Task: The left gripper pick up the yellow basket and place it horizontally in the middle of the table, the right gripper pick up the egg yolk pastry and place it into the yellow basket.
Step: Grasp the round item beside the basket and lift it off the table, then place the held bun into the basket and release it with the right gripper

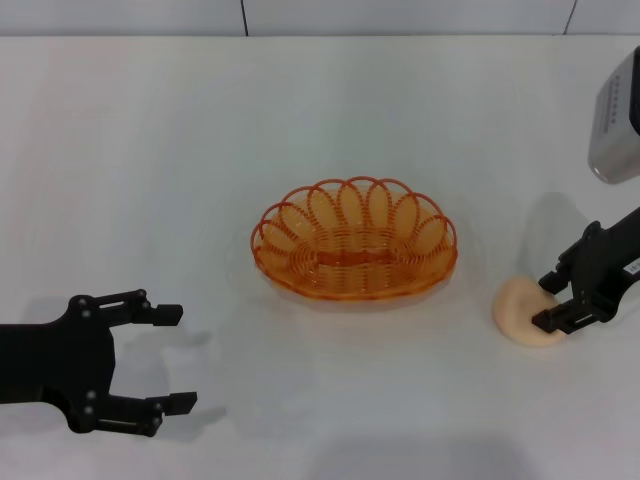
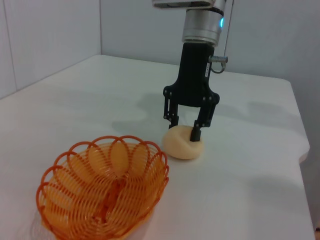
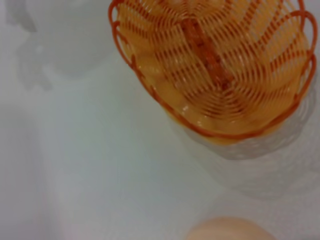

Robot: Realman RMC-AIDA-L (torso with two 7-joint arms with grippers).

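Observation:
The yellow basket (image 1: 352, 240) lies lengthwise across the middle of the white table (image 1: 150, 150), empty; it also shows in the left wrist view (image 2: 102, 187) and the right wrist view (image 3: 215, 65). The egg yolk pastry (image 1: 522, 312) rests on the table to the basket's right, also seen in the left wrist view (image 2: 183, 146) and the right wrist view (image 3: 230, 231). My right gripper (image 1: 549, 300) is down at the pastry, open, with a finger on either side of it (image 2: 184, 128). My left gripper (image 1: 172, 358) is open and empty at the front left, apart from the basket.
The table's right edge (image 2: 300, 150) runs well beyond the pastry. A grey wall (image 1: 400, 15) stands beyond the table's far edge. Bare table lies between the left gripper and the basket.

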